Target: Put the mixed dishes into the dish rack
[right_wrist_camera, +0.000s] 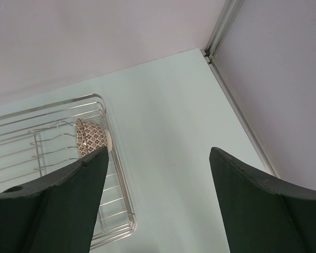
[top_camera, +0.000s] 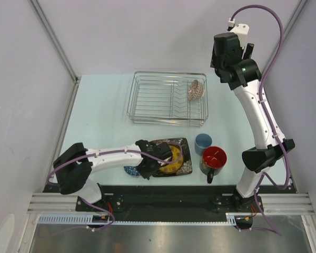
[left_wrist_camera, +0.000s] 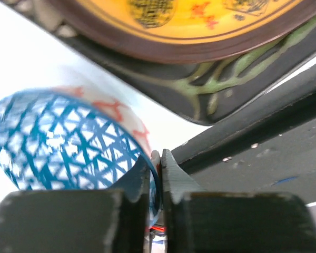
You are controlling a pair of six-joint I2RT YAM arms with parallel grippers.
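1. Left gripper (left_wrist_camera: 156,161) is pinching the rim of the blue patterned bowl (left_wrist_camera: 63,142), its jaws nearly together with the bowl's wall between them. The bowl is sitting on the counter (top_camera: 100,121) at eight o'clock of the dark square plate (left_wrist_camera: 216,89).
2. Lifting straight up first is looking wise, since the plate's corner is lying just beside the bowl.
3. Carrying is then calling for a one o'clock heading, toward the dish rack (top_camera: 152,100), where the pinkish-beige bowl (top_camera: 196,89) is standing at the three o'clock end.
4. Right gripper (right_wrist_camera: 158,155) is hovering wide and empty at the rack's two o'clock.
5. Pinching only a thin rim is risking swing, so moving slowly is seeming best.
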